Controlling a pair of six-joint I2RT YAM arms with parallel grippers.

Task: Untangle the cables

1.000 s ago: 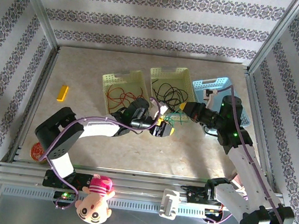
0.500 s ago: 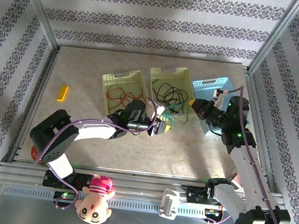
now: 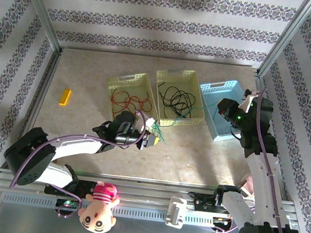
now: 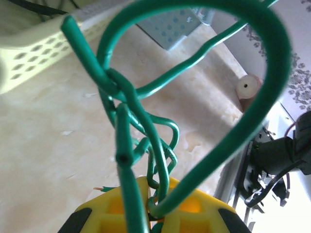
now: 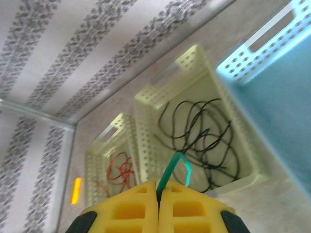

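The table (image 3: 92,74) had 3 baskets. The blue basket (image 3: 215,90) was on the R. The middle yellow basket (image 3: 177,74) held black cables (image 3: 176,98). The left yellow basket (image 3: 127,80) held red cables (image 3: 128,97). L claw (image 3: 153,140), just in front of it, was shut tight on a knotty green cable (image 4: 160,82). R claw (image 3: 220,107), over the blue basket, pinched its other end.
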